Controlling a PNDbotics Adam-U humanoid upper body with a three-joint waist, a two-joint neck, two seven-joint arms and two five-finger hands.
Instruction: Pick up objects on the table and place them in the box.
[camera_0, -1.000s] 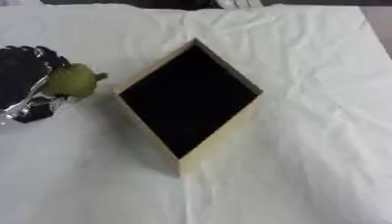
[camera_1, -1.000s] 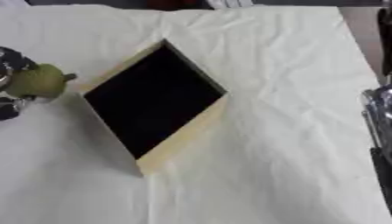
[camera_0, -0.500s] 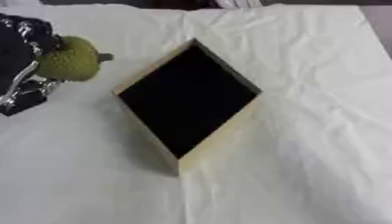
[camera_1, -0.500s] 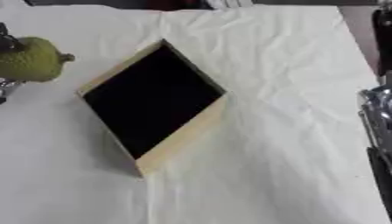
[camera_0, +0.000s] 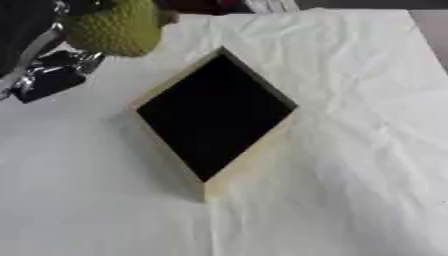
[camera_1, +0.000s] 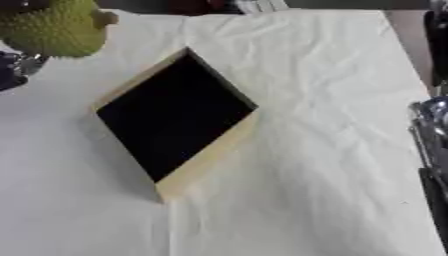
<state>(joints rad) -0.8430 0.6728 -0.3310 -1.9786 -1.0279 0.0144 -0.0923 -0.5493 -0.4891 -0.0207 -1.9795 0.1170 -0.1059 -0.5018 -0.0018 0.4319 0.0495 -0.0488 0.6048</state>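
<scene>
White cloth (camera_0: 350, 150) covered our table. Our left hand (camera_0: 39, 55) held the green fruit (camera_0: 112, 26) in curled fingers, high beside the box (camera_0: 249, 155); released early, it could hit the rim.

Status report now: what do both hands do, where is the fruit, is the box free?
Left hand shut on green bumpy fruit, raised beyond box upper-left edge. Right hand at right edge, fingers unclear. Box opening unobstructed.

Your left hand (camera_0: 39, 55) is raised at the upper left, fingers curled round what it carries, while your right arm (camera_1: 430, 145) shows at the right edge.
</scene>
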